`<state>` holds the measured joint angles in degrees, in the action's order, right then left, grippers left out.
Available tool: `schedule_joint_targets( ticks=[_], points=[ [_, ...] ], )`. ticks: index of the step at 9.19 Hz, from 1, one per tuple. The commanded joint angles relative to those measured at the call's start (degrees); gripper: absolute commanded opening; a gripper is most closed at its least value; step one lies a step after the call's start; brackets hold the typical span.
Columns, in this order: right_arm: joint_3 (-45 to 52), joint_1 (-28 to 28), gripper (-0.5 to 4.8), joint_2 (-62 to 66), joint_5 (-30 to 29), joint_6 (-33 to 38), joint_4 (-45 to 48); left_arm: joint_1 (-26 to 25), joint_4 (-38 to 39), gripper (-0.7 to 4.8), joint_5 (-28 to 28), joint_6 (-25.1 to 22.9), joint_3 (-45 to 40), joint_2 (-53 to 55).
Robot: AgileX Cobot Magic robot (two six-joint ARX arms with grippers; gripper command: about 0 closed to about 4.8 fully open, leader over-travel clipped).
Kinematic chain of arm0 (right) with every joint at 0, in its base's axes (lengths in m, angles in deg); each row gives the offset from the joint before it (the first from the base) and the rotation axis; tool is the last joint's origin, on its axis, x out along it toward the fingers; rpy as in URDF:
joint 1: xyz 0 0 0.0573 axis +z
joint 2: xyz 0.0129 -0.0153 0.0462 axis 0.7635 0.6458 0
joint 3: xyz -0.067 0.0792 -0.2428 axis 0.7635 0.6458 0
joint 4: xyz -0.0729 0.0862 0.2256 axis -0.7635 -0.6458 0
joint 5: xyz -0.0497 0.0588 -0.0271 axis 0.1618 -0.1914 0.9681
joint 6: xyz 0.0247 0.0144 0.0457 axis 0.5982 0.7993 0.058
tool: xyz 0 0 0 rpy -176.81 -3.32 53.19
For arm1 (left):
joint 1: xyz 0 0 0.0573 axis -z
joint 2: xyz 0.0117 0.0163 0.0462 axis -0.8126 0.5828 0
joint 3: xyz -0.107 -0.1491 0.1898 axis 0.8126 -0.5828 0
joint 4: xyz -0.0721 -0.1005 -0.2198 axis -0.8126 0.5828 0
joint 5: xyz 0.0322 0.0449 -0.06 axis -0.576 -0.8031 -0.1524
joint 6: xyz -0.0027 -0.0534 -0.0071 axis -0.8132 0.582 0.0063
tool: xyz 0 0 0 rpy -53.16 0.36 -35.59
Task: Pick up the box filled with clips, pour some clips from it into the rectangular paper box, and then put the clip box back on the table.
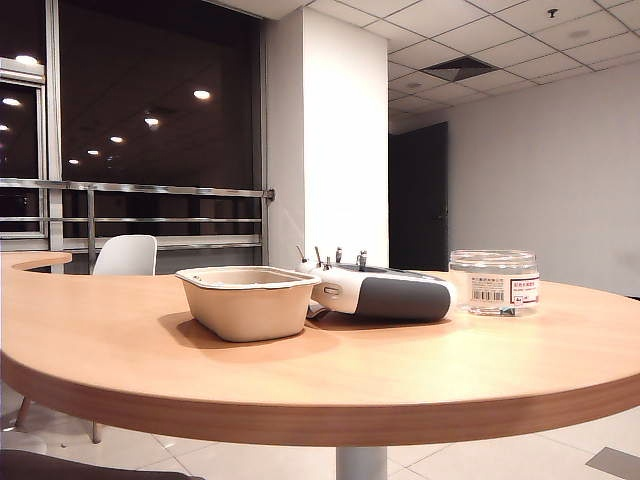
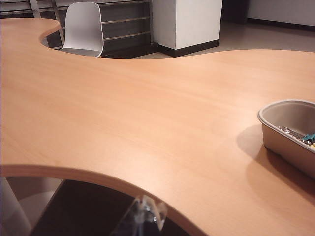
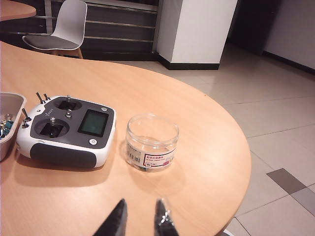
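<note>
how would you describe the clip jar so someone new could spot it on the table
On the round light-brown wooden table, look past the beige pulp tray and the white-and-grey controller to the end of the row. There stands a small squat clear plastic jar: the only see-through item, with a white barcode label.

We take the controller (image 1: 385,293) as landmark. It stands between the paper box (image 1: 248,301) and the clip jar (image 1: 494,282), its sticks upright, leaving little room on either flank. Nearer us than the controller the table (image 1: 330,375) lies bare, where the right gripper (image 3: 140,219) hangs with jaws slightly parted.
</note>
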<state>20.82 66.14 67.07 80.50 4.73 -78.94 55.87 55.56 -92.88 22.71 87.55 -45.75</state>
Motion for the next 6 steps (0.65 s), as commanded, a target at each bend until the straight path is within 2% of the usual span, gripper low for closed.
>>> schedule_joint_targets(
  ticks=[1, 2, 3, 4, 6],
  points=[
    [-0.11, 0.00, 0.81, -0.11, 2.43, 0.17, 0.55, 0.02, -0.74, -0.03, -0.17, -0.20, 0.02, -0.04],
    [4.90, -0.74, 0.81, -0.11, 13.35, 0.17, 7.93, 0.02, -0.72, -0.03, -0.17, -0.20, 0.02, -0.04],
    [7.96, -1.79, 0.81, -0.11, 13.31, 0.20, 10.88, 0.02, -0.72, -0.03, -0.17, -0.20, 0.02, -0.04],
    [14.67, -7.43, 0.81, -0.11, 5.25, 1.38, 17.90, 0.02, -0.74, -0.03, -0.17, -0.20, 0.02, -0.04],
    [14.69, -12.20, 0.81, -0.13, 4.98, 6.29, 18.05, 0.02, -0.74, -0.03, -0.17, -0.20, 0.02, -0.04]
  ],
)
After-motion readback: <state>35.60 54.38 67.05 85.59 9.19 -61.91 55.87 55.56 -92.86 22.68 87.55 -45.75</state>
